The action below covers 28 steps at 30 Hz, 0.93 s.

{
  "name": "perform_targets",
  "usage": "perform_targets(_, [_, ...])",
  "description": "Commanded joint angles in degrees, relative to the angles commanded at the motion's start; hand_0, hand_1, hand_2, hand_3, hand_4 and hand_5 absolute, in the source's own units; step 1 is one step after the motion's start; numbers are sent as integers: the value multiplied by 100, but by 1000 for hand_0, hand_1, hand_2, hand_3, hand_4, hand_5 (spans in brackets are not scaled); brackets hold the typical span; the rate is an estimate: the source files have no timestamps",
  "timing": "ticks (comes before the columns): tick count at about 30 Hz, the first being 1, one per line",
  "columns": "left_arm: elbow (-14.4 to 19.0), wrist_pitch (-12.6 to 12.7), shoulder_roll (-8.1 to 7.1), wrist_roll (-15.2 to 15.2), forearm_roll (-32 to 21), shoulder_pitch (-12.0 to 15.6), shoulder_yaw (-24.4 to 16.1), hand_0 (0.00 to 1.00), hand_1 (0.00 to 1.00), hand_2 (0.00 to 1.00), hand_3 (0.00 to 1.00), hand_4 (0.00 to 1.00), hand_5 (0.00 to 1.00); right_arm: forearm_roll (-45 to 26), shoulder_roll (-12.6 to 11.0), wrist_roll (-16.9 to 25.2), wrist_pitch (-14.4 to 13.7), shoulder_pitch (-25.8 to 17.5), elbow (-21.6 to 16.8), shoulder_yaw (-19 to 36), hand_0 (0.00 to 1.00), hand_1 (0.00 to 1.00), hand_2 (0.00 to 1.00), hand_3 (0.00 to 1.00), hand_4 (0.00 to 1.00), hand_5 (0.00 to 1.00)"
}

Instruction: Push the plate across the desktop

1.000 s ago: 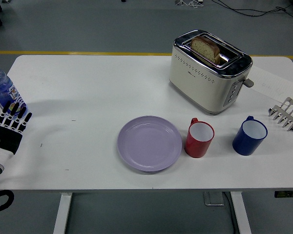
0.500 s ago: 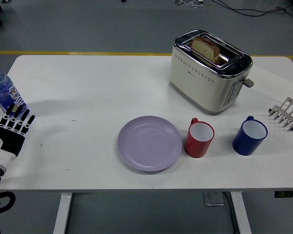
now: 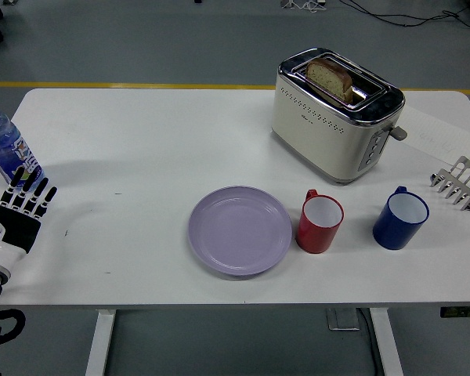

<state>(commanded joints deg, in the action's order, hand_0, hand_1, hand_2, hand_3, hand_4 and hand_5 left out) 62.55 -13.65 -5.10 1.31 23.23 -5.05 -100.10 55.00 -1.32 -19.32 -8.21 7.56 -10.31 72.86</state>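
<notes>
Since the earlier frames the left hand (image 3: 16, 213) has edged slightly lower and toward the right along the left edge of the frame, while everything else on the surface (image 3: 141, 141) has kept its place. That hand sits at the lower left of the frame, its black fingers (image 3: 33, 196) held straight and spread, pointing toward the top of the frame, and they hold nothing. Just above the fingertips, at the left edge, stands a clear water bottle (image 3: 6, 147) with a blue label, tilted slightly in the picture; whether the fingers touch it cannot be told.

Well apart from the hand, in the lower middle of the frame, the lavender plate (image 3: 240, 230) lies flat and bare on the white surface, near the front edge. Just beside its right rim stands a red mug (image 3: 320, 222) with a white inside, and further right a blue mug (image 3: 401, 218), the two mugs apart from each other. Above the mugs, in the upper right of the frame, is a cream and chrome toaster (image 3: 335, 115) with a slice of bread (image 3: 330, 77) standing up out of one slot. At the right edge lies a small metal rack (image 3: 459, 183), beside a sheet of paper (image 3: 439, 135).
</notes>
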Motion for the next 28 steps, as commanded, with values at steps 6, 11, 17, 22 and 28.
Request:
perform_targets(6, [-10, 15, 6, -5, -28, 6, -10, 552, 671, 683, 669, 527, 998, -57, 1, 12, -1, 22, 0, -38, 514, 477, 580, 543, 169, 315])
perform_targets(11, [-7, 12, 4, -7, -38, 2, -27, 552, 671, 684, 670, 525, 998, -118, 1, 17, -7, 34, 0, -82, 514, 476, 579, 543, 169, 315])
perform_targets(17, [-6, 8, 6, -6, -47, -32, -14, 552, 671, 684, 672, 525, 998, -104, -1, 14, -4, 51, 0, -84, 514, 477, 579, 543, 168, 314])
perform_targets(22, [-7, 19, 7, -10, -56, -33, -36, 554, 671, 684, 672, 526, 998, -91, -2, 11, 1, 61, 0, -74, 514, 477, 580, 543, 168, 316])
perform_targets(28, [-7, 27, 4, -17, -75, -37, -61, 554, 671, 684, 672, 526, 998, 14, -1, -7, 15, 66, 0, 0, 514, 477, 580, 543, 168, 316])
